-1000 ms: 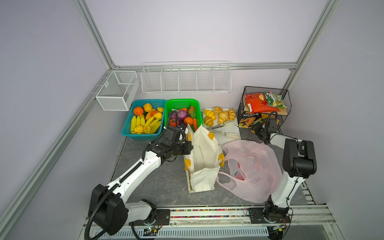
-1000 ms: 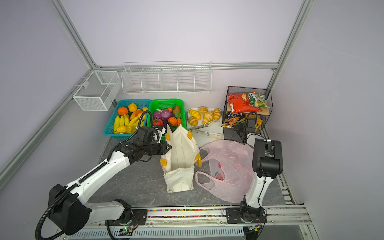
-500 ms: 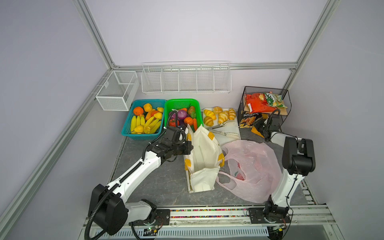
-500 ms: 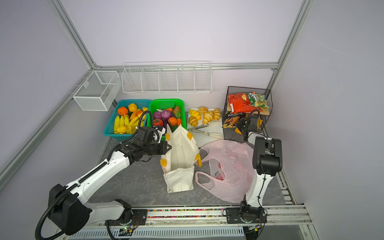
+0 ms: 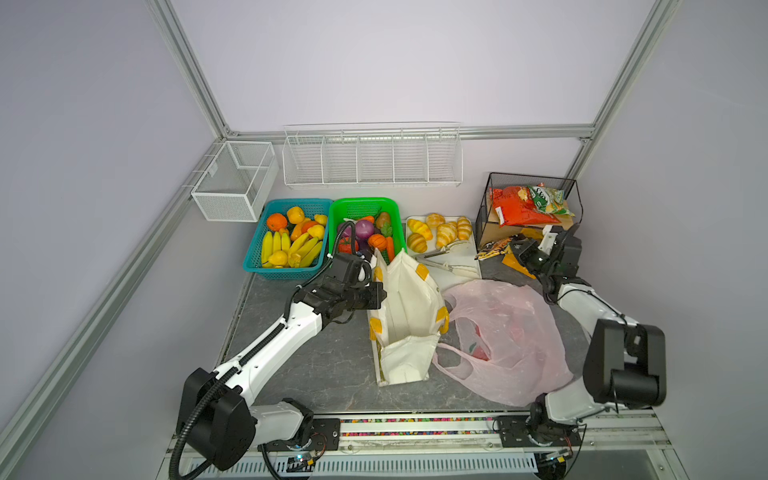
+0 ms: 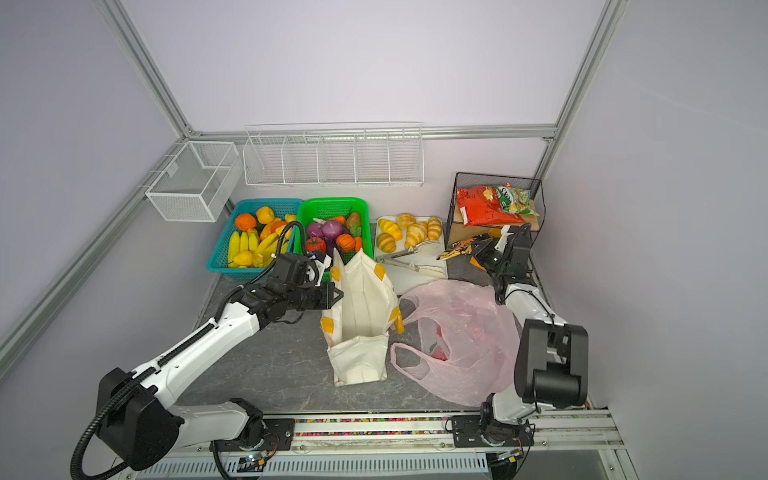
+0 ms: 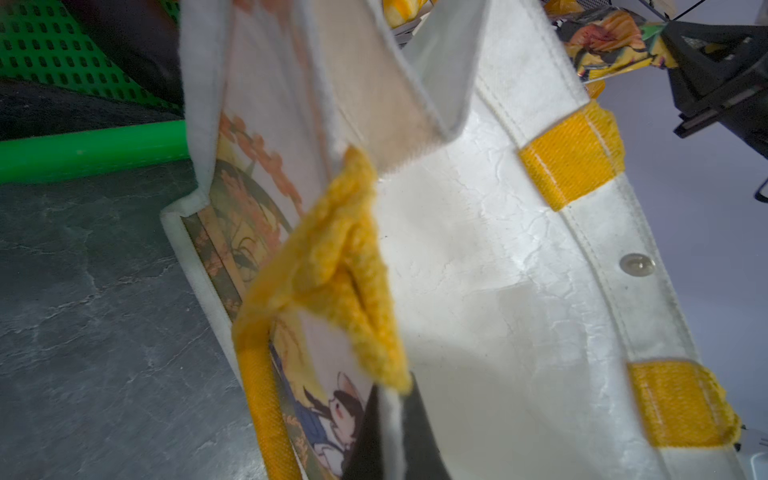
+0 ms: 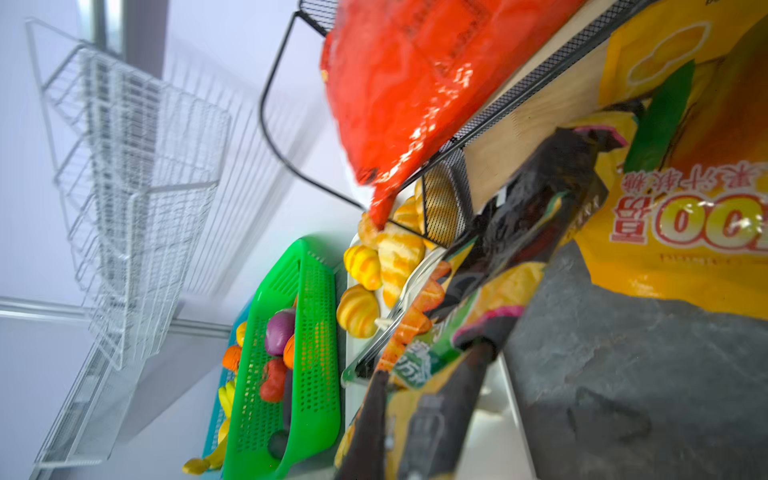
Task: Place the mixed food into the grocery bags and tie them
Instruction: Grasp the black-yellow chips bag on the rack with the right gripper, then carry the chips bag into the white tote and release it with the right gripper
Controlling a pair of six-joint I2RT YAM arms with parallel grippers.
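The cream canvas tote [image 5: 409,320] [image 6: 362,320] stands open mid-table. My left gripper [image 5: 376,293] [image 6: 335,294] [image 7: 390,436] is shut on its left rim beside a yellow handle [image 7: 332,270]. The pink plastic bag [image 5: 513,332] [image 6: 471,332] lies slumped to the tote's right. My right gripper [image 5: 518,249] [image 6: 482,249] [image 8: 405,436] is shut on a black and yellow snack packet [image 5: 494,248] [image 6: 459,249] [image 8: 482,324] beside the black wire rack [image 5: 485,208]. An orange packet [image 5: 515,206] lies on the rack, a yellow packet [image 8: 685,232] below. Tomato [image 5: 345,245], onion [image 5: 364,228] and pumpkin [image 5: 377,240] sit in the green basket [image 5: 365,204].
A teal basket [image 5: 286,273] of bananas and oranges stands left of the green one. A white tray [image 5: 467,272] with croissants and tongs lies between the baskets and the rack. White wire baskets [image 5: 372,158] hang on the back wall.
My right gripper has shut on the black and yellow packet at the foot of the rack. The left arm and the tote have stayed where they were.
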